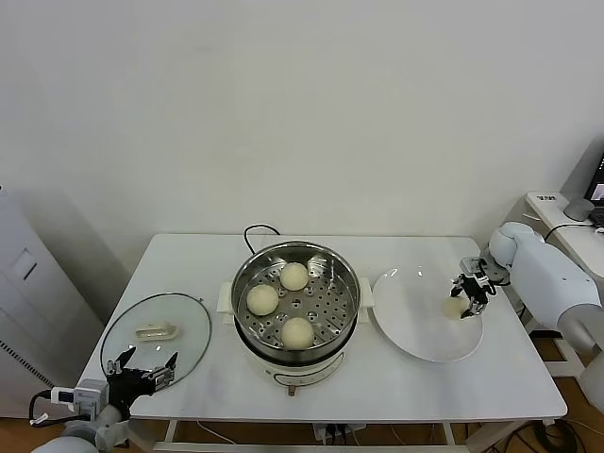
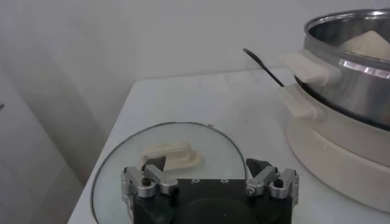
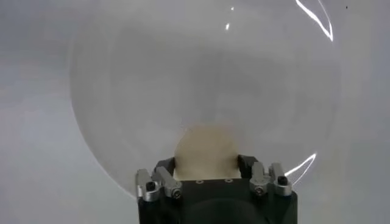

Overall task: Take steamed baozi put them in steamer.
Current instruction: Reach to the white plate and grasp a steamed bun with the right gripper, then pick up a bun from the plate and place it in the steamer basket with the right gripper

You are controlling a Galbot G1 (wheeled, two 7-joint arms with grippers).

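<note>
Head view: three buns (image 1: 293, 276) sit in the steamer (image 1: 347, 304).
Right wrist view: right claw (image 3: 207, 167) is closing around the last bun (image 3: 206, 152) on the plate (image 3: 122, 91).
Bun: round, smooth, cream-white.
Left claw (image 2: 208, 171): spread wide above the lid (image 2: 213, 146).

no readable text, labels or numbers anywhere

Right wrist view: the right gripper's (image 3: 207, 165) body covers the lower part of the bun (image 3: 206, 149) between its fingers (image 3: 163, 165), and the plate (image 3: 122, 91) runs off the frame's edge. Left wrist view: the steamer (image 2: 341, 73) is cut by the frame, one bun (image 2: 368, 44) inside partly hidden behind its rim.
</note>
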